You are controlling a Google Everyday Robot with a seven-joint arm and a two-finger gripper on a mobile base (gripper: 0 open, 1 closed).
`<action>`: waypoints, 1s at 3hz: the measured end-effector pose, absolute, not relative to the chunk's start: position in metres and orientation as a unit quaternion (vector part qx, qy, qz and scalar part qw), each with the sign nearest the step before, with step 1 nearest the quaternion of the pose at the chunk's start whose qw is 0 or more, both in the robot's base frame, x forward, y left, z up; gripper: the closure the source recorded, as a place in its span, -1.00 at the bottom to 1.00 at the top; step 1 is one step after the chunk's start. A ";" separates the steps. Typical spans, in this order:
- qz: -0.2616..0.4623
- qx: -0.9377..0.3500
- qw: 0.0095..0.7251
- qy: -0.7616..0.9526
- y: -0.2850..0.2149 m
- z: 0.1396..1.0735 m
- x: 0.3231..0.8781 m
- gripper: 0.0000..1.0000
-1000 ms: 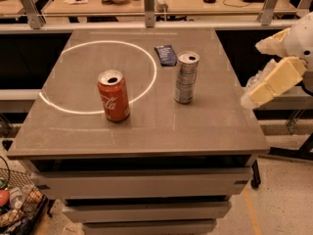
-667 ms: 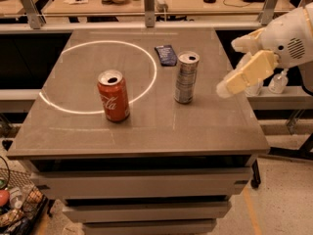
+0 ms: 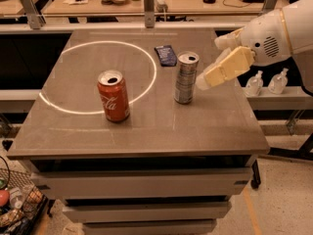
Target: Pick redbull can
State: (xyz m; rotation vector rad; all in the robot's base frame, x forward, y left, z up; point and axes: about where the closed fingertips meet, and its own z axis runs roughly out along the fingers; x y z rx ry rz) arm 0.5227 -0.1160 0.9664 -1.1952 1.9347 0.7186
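**Closing in on the slim silver can**

The redbull can [image 3: 186, 78] stands upright a little right of the middle of the frame, on the brown worktop [image 3: 146, 131]. The pincer [image 3: 208, 77] hovers at its right side, coming in from the upper right at a downward slant, with its tip level with the can's upper half and very close to it. Whether it is open or closed cannot be told from this angle. It seems to hold nothing, as the can stands free on its base.

The step in hand looks like the final approach. To do it well, the pincer should be spread wider than the can before it goes further, then brought in level so that it takes the can around the middle of its body rather than near the rim. A tall, narrow can tips easily, so a push from one side could knock it towards the blue packet [image 3: 165, 55] behind it. The red cola can [image 3: 113, 96] at centre left stands well clear.
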 end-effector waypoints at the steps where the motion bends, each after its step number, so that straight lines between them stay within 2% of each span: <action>1: 0.288 -0.451 0.392 0.748 -0.111 0.962 0.527 -1.00; 3: 0.306 -0.378 0.467 0.738 -0.120 0.918 0.569 -1.00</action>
